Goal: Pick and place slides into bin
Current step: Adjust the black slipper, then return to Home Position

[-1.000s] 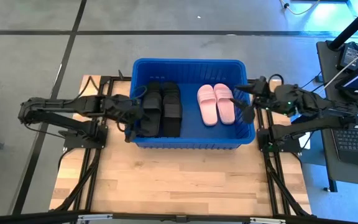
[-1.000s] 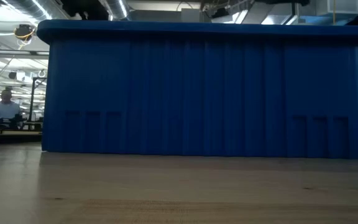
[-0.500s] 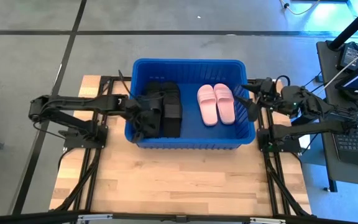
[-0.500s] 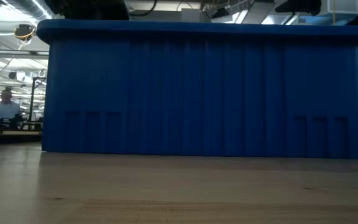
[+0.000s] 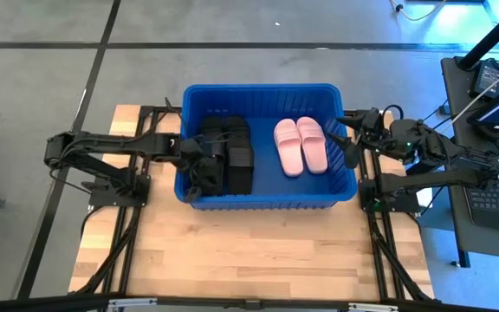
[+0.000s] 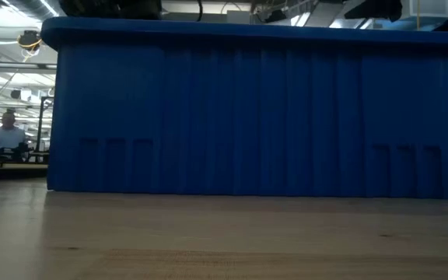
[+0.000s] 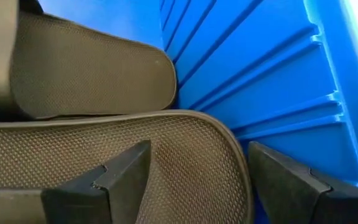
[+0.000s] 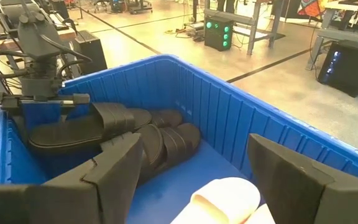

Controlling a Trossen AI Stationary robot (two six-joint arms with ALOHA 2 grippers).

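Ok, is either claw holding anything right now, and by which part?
Left claw appears to grip a black slide across one end of its sole, inside the bin. Right claw is open and empty, by the bin's rim.

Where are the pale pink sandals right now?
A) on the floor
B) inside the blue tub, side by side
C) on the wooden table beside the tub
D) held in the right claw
B: the pink slides lie side by side inside the blue bin, right of the black slides.
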